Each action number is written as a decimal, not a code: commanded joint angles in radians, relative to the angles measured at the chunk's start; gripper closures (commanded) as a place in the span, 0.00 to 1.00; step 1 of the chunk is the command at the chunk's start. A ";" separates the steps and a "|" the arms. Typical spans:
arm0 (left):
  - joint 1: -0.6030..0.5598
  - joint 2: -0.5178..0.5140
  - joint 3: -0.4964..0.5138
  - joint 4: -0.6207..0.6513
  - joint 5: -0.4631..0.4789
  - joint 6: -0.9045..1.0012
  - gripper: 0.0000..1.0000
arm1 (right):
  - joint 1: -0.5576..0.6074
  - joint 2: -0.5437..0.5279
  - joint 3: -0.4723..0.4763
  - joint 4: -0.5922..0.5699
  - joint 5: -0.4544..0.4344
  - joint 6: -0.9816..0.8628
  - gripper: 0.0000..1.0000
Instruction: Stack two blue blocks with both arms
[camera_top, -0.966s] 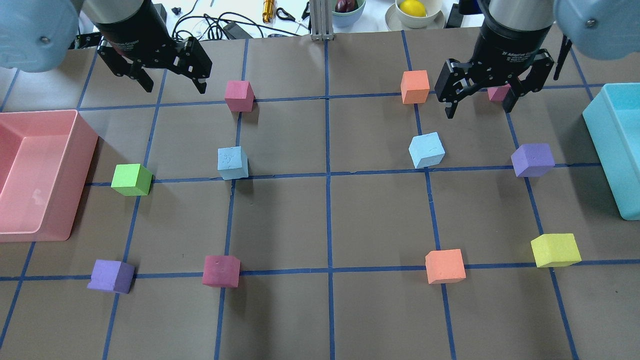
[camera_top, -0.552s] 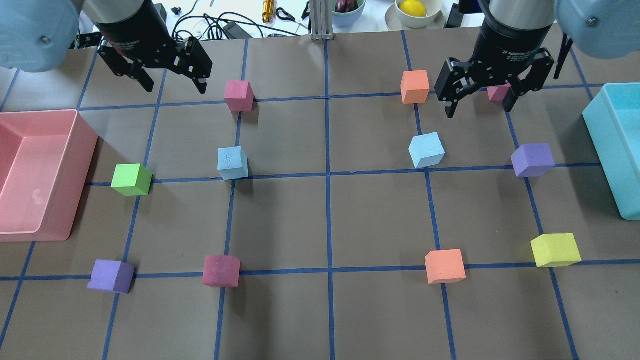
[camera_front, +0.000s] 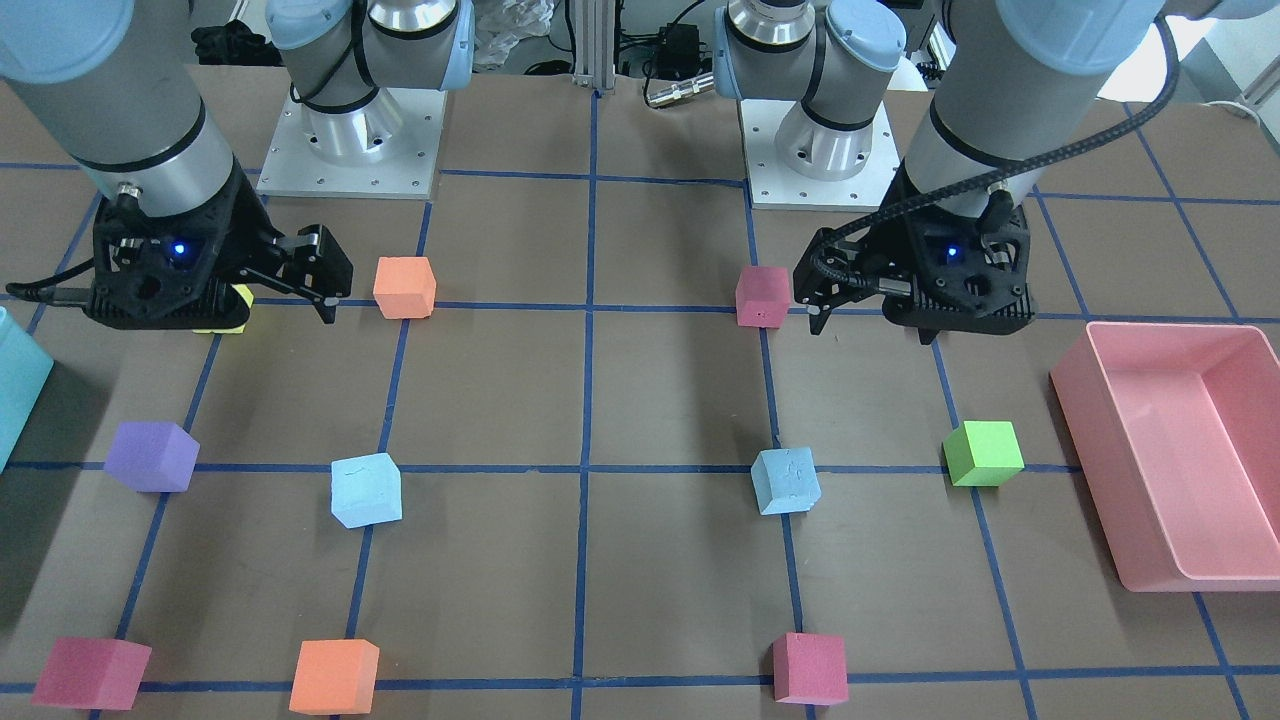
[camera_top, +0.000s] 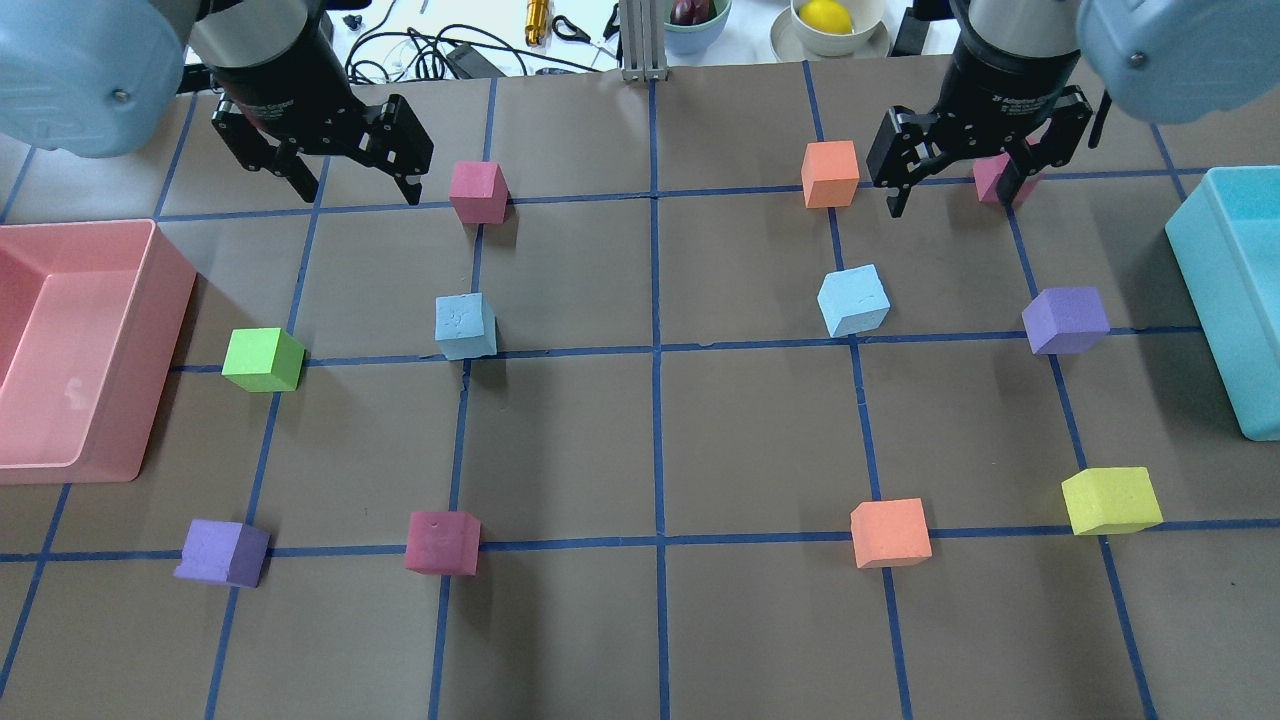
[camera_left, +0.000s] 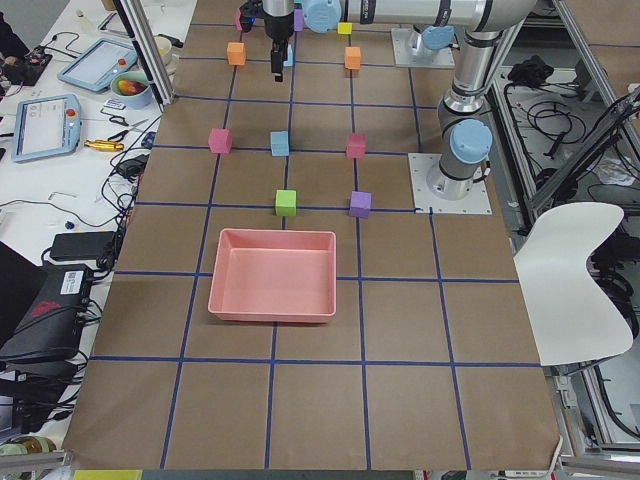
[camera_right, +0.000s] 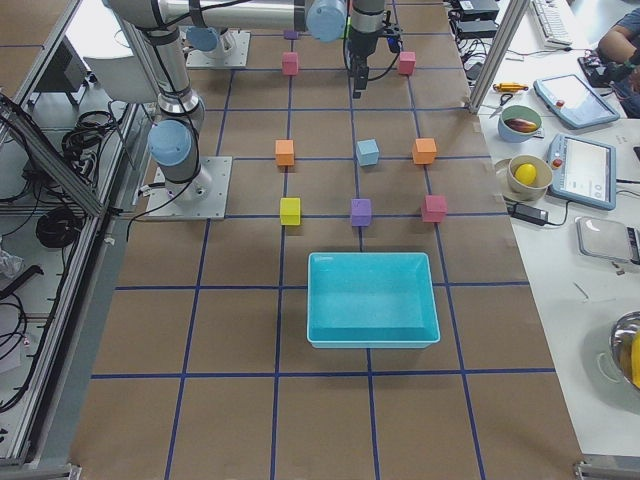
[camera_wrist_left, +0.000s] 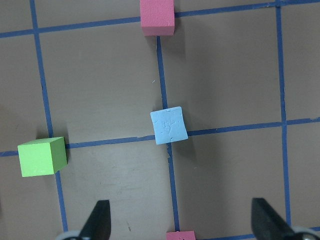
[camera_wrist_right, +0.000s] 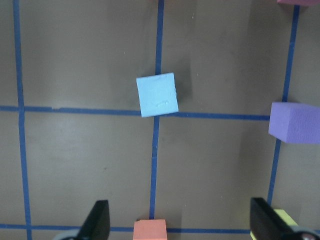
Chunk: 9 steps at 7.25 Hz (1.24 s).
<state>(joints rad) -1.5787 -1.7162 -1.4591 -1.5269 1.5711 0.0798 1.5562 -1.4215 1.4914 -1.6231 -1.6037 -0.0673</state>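
Table (camera_top: 760, 440): flat brown matte sheet, ruled into squares by blue tape lines.
Near row: a near purple cube (camera_top: 222, 552), a dark pink cube (camera_top: 442, 543), a near orange cube (camera_top: 890, 533) and a yellow cube (camera_top: 1110, 500). All are matte foam with soft edges, each lies on or beside the same tape line, and they sit well apart.
Pink bin (camera_top: 150, 300): smooth, glossy rectangular tub with rounded corners at the robot's left edge.
Teal bin (camera_top: 1215, 290): the same smooth tub shape at the right edge.
Green cube (camera_top: 262, 359): bright foam, just beside the pink bin.
Left blue block (camera_top: 465, 326): pale sky-blue foam cube with a scuffed, pitted top. It sits alone at a tape crossing, nearly square to the grid, and nothing grips it.
Right blue block (camera_top: 853, 300): the same pale foam with a marked top face, turned at an angle to the grid. It sits two crossings over, well apart from its twin.
Far purple cube (camera_top: 1065, 320): between the right blue block and the teal bin.
Far row: a pink cube (camera_top: 478, 192) and a far orange cube (camera_top: 830, 174), both matte foam.
Left gripper (camera_top: 358, 196): black linked metal fingers spread wide with nothing between them. It hangs high above the table, roughly over the left blue block.
Right gripper (camera_top: 952, 203): the same black claw, spread wide and empty. It hangs high above the table, roughly over the right blue block.
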 joint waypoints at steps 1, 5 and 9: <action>0.002 -0.066 -0.047 0.090 -0.006 0.008 0.00 | 0.001 0.154 0.015 -0.227 0.010 0.009 0.00; 0.002 -0.216 -0.193 0.400 -0.008 0.008 0.00 | 0.001 0.213 0.232 -0.513 0.013 0.004 0.00; 0.002 -0.304 -0.240 0.471 -0.009 -0.012 0.00 | 0.001 0.240 0.349 -0.643 0.089 -0.002 0.00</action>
<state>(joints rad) -1.5769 -1.9933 -1.6766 -1.0925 1.5639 0.0750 1.5570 -1.1951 1.8259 -2.2477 -1.5596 -0.0685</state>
